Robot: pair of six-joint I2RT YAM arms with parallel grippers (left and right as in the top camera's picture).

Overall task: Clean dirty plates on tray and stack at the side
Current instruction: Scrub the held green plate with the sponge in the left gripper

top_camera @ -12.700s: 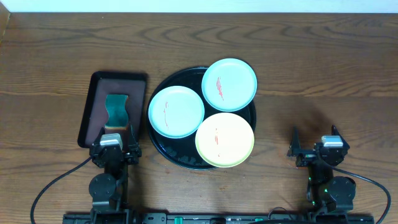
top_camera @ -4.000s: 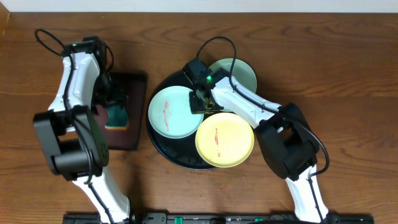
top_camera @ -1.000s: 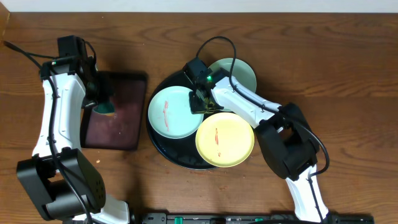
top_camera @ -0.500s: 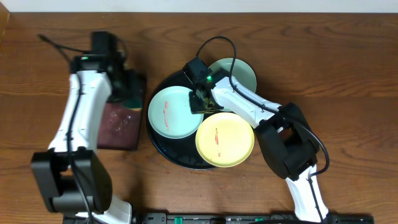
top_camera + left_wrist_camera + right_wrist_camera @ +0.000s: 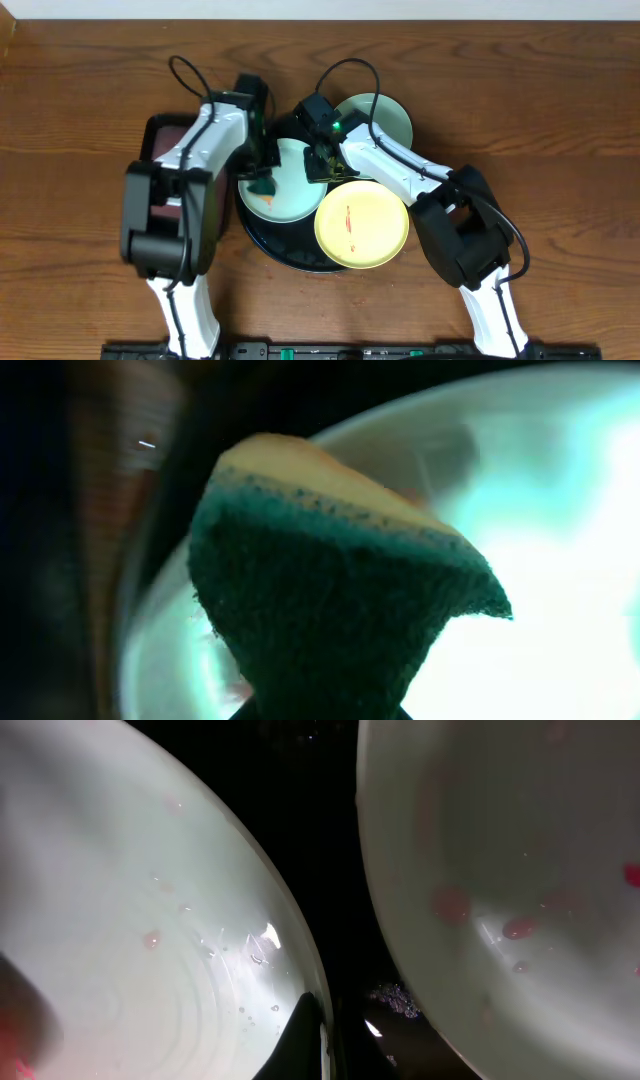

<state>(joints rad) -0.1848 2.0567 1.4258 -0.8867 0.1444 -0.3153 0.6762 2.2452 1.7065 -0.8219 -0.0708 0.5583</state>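
Overhead, the three plates lie on the tray (image 5: pixel 285 258), which sits mid-tabletop (image 5: pixel 560 100). The left plate (image 5: pixel 298 192), mint, is on the tray's left side. The back plate (image 5: pixel 388 118), also mint, is at the tray's far right edge, partly under the right arm. The yellow plate (image 5: pixel 365 230) is at the near right; it carries a thin red streak and hangs a little over the tray's rim.

The left claw (image 5: pixel 262 170) is over the left part of the left plate and holds a sponge (image 5: pixel 262 185) pointing down at it. In the left wrist view the sponge fills the lower middle of the frame, dark green scouring face toward the camera and a yellow layer along its top edge, with the pale plate bright behind it. Whether the sponge touches the plate cannot be told.

The right claw (image 5: pixel 320 165) is at the left plate's right edge, between it and the back plate. The right wrist view shows two pale plates with a strip of black tray between them; the one on the right has red blobs. A dark fingertip (image 5: pixel 303 1038) lies just inside the rim of the plate on the left. The other finger is lost against the black, so I cannot tell whether this claw is clamped on the rim or merely narrow beside it.

A brown tray (image 5: pixel 163 138) lies left of the black one, largely under the left arm.
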